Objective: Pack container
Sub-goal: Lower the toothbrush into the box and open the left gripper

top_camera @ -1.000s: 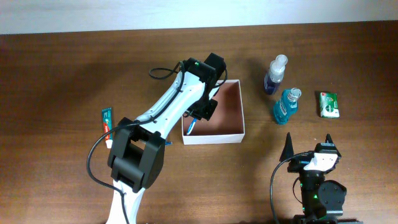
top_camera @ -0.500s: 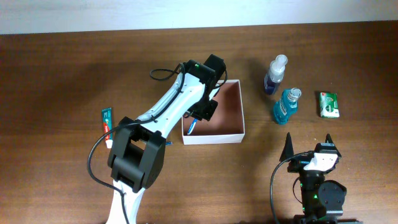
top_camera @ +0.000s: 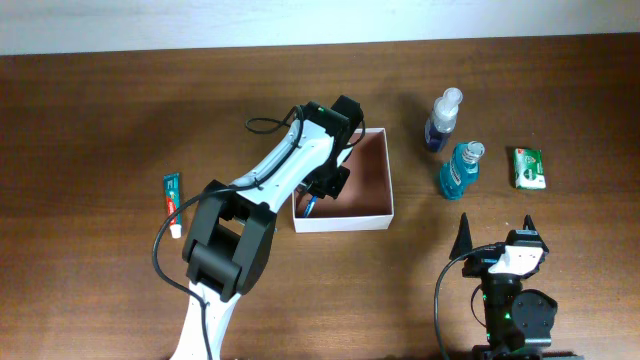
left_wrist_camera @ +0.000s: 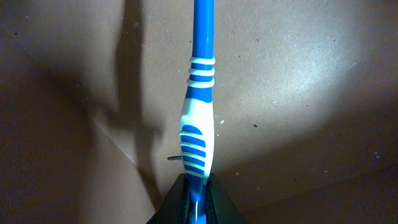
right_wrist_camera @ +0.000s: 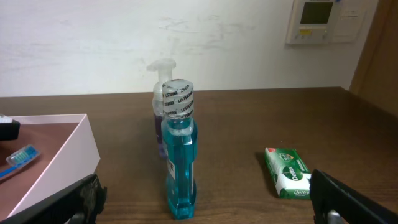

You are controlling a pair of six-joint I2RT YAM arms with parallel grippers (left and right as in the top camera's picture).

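- Left arm: reached from the near edge of the dark brown wooden counter [top_camera: 100, 120] up and to the right, wrist tipped down over the left part of the box.
- Left pincer [left_wrist_camera: 196, 202]: clenched on the neck of a blue-and-white plastic toothbrush [left_wrist_camera: 198, 124]. The handle is seen running straight away from the fingertips, low over the box floor.
- Right arm: folded at the near right edge. Right pincer [top_camera: 497, 230] released, its 2 fingers spread wide, nothing between them.
- Square shallow open-topped container [top_camera: 345, 222]: set mid-counter, directly beneath the left pincer and well apart from the right pincer.
- Container walls are thin and white, the floor pinkish-tan. The toothbrush's tail end is seen by its near left wall.
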